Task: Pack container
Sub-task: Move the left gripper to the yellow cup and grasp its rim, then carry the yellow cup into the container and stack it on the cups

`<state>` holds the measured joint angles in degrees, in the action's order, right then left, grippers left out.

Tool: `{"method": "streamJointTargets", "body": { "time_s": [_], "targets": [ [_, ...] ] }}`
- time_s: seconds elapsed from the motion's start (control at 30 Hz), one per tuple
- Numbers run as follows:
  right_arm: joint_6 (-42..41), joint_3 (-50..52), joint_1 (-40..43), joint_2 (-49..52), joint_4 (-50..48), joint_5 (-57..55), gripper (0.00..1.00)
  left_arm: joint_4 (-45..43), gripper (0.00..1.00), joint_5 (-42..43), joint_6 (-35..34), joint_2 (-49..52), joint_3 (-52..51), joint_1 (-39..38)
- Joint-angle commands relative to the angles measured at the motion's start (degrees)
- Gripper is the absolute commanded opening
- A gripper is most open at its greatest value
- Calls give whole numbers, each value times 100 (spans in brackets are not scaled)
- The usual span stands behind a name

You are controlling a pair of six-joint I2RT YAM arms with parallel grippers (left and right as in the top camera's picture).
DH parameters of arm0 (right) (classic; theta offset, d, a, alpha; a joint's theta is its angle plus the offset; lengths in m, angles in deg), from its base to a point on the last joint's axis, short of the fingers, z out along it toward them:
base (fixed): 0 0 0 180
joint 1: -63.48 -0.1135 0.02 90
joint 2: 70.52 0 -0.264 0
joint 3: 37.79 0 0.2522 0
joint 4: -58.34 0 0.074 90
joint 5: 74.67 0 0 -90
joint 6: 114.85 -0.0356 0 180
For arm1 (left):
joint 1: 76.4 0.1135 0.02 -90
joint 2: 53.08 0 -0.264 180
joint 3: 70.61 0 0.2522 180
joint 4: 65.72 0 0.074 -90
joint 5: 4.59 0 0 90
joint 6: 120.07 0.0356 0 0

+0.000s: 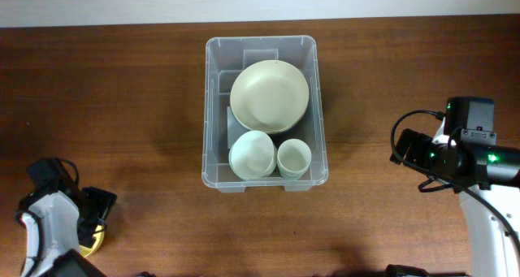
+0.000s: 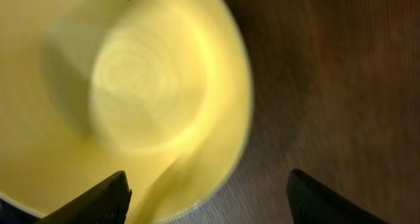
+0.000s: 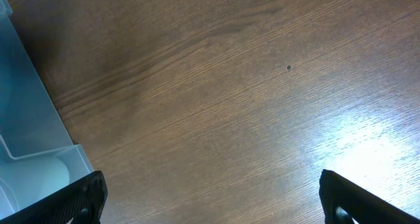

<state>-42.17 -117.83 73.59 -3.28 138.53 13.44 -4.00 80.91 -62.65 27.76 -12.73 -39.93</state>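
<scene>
The clear plastic container (image 1: 211,114) stands mid-surface, between the two arms. It is rectangular with a rounded rim and see-through walls. Inside lie a wide cream plate (image 1: 269,96) at the far end, and a small pale bowl (image 1: 252,154) and a cup (image 1: 294,157) side by side at the near end, all smooth and round.

The left tool (image 2: 207,184) hangs close over a glossy yellow bowl (image 2: 131,86) at the near left of the wooden surface (image 1: 122,106). Its fingers are apart, one above the bowl and one above bare wood, so the rim falls between them. The right tool (image 3: 210,191) is also spread wide over plain wood grain, just right of the container's corner, holding nothing.

The likely trouble is a thin rim pinch on slick glazed ware: the bowl could tip or slide out during the lift. The container has little free floor left, so setting the bowl down off-centre could knock the cup or leave it perched crooked on the plate. The light plastic could also skid if bumped
</scene>
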Motion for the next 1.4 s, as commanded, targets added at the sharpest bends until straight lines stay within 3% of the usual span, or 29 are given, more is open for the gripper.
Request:
{"method": "streamJointTargets", "body": {
  "time_s": [0.0,0.17,0.47,0.57,0.77,0.97,1.13,1.37],
  "targets": [
    [37,28,42,0,17,-4,99,-273,75,48,269,411,-22,50],
    [37,28,42,0,20,-4,99,-507,55,90,267,986,-22,50],
    [39,28,42,0,20,-4,99,-479,14,601,402,986,267,39],
    [37,28,42,0,22,-4,99,-350,4,802,400,896,490,9],
    [39,28,42,0,17,-7,99,96,1,822,400,483,1032,-330],
    [39,28,42,0,11,-4,99,758,1,839,393,-402,1912,-1300],
    [37,28,42,0,-4,-4,99,1154,1,791,323,-1005,3062,-2911],
    [37,28,42,0,-2,-4,99,1213,1,247,44,-719,4138,-5134]
  ]
}}
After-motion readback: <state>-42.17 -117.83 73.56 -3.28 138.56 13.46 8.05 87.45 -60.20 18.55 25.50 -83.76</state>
